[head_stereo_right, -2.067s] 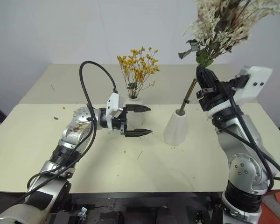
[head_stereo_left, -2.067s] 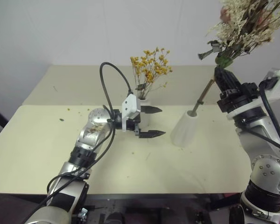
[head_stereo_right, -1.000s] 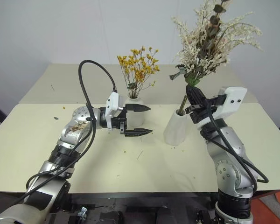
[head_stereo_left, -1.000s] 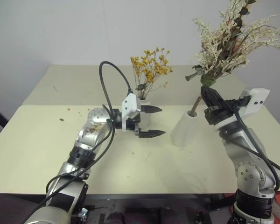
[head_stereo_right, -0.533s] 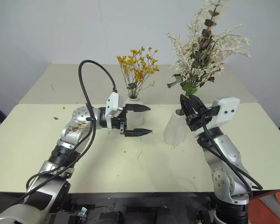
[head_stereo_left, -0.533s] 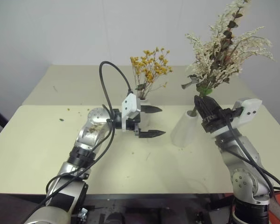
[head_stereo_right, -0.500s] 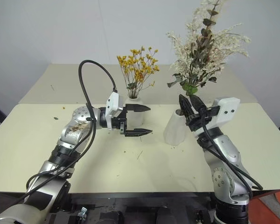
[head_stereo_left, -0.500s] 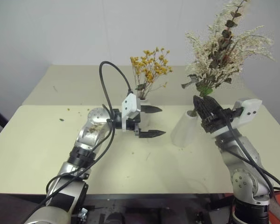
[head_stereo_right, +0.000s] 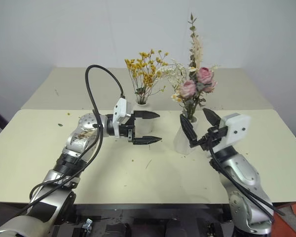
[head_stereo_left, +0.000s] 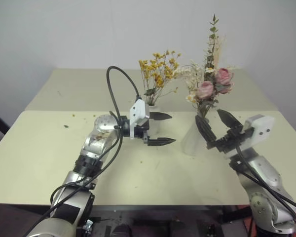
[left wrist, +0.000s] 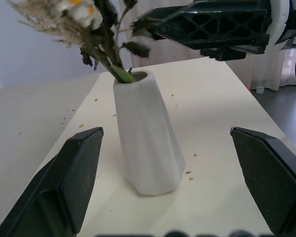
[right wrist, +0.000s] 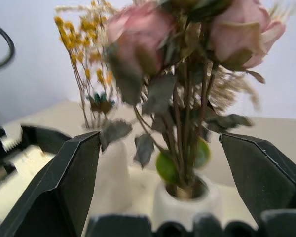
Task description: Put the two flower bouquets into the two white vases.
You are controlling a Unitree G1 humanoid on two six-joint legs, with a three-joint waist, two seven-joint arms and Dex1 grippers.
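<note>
The big bouquet (head_stereo_left: 207,86), held high above the right side of the table two seconds ago, now stands upright in the tall vase (head_stereo_left: 193,138), its stems down in the neck and its pink roses facing the near side. The right gripper (head_stereo_left: 219,129) has let go of the stems, opened wide, and drawn back to the vase's near right.
</note>
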